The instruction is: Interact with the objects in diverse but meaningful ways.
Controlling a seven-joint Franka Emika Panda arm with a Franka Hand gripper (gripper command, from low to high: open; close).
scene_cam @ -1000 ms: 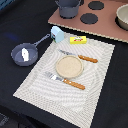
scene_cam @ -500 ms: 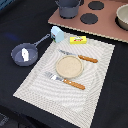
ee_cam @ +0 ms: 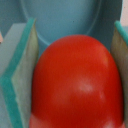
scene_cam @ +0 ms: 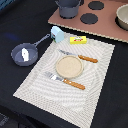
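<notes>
In the wrist view a red tomato [ee_cam: 77, 82] fills most of the picture, and my gripper [ee_cam: 74, 75] is shut on it, with the teal fingers [ee_cam: 20, 75] pressed against its two sides. A pale blue curved surface lies behind it. Neither the arm nor the tomato shows in the exterior view. There, a dark grey frying pan [scene_cam: 26, 53] sits at the exterior view's left with a small white piece [scene_cam: 24, 51] inside. A pale blue carton [scene_cam: 57, 34] stands by the pan's handle, and a flat yellow packet [scene_cam: 78, 40] lies beside it.
A striped placemat [scene_cam: 35, 82] carries a round beige plate [scene_cam: 68, 66], a wooden-handled knife [scene_cam: 80, 58] and a fork [scene_cam: 65, 80]. Behind it is a toy stove [scene_cam: 107, 22] with a grey pot [scene_cam: 67, 7] and a bowl [scene_cam: 123, 15].
</notes>
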